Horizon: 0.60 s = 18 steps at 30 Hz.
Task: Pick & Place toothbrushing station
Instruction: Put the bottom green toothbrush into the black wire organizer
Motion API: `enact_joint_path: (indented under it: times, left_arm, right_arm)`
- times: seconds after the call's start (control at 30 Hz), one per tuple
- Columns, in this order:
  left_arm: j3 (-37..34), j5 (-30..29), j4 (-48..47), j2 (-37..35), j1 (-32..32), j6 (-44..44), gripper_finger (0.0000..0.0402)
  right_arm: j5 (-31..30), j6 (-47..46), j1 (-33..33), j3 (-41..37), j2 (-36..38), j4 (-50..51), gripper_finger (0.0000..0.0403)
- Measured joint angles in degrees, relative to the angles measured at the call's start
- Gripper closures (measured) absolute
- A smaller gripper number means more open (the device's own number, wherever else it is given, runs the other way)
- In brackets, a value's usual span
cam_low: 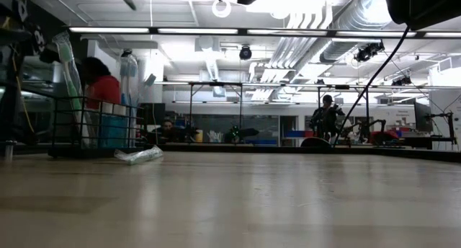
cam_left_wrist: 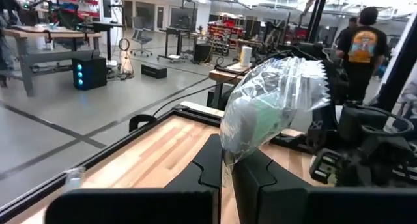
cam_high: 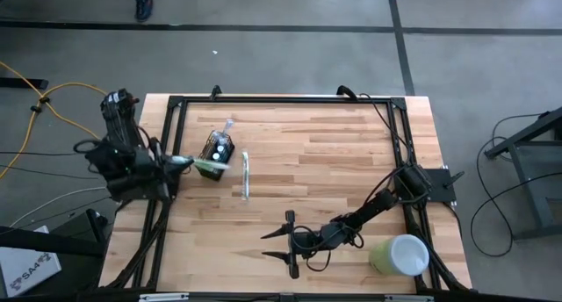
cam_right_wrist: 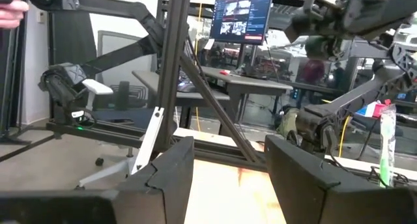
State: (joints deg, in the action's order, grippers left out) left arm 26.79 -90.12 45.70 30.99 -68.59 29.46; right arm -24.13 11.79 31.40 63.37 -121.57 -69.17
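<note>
Toothbrushing station (cam_high: 218,149) sits apparently just beside left gripper (cam_high: 182,162).

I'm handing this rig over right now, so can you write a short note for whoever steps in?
Left gripper: shut on a plastic-wrapped toothbrush, held at the table's left edge beside the black wire-mesh holder.
Right gripper: open, holding nothing, well above the near middle of the table.
Another wrapped item lies flat just right of the holder. The pale green cup lies at the near right corner.
Done: one toothbrush picked up.
Left: toothbrush not yet in the holder; the flat item is untouched.
</note>
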Motion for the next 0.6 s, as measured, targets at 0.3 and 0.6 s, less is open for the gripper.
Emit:
enact_joint_path:
  times: [0.3, 0.6]
  left_arm:
    - [0.15, 0.02, 6.48, -1.34, -3.34, 10.41, 0.0397]
    - [0.16, 0.04, 7.9, -4.68, -3.6, 13.15, 0.0397]
  right_arm:
    - [-1.5, 0.0, -0.96, 0.0, 0.01, 0.14, 0.0224]
    - [-1.5, -0.5, -0.64, 0.0, 0.03, 1.84, 0.0224]
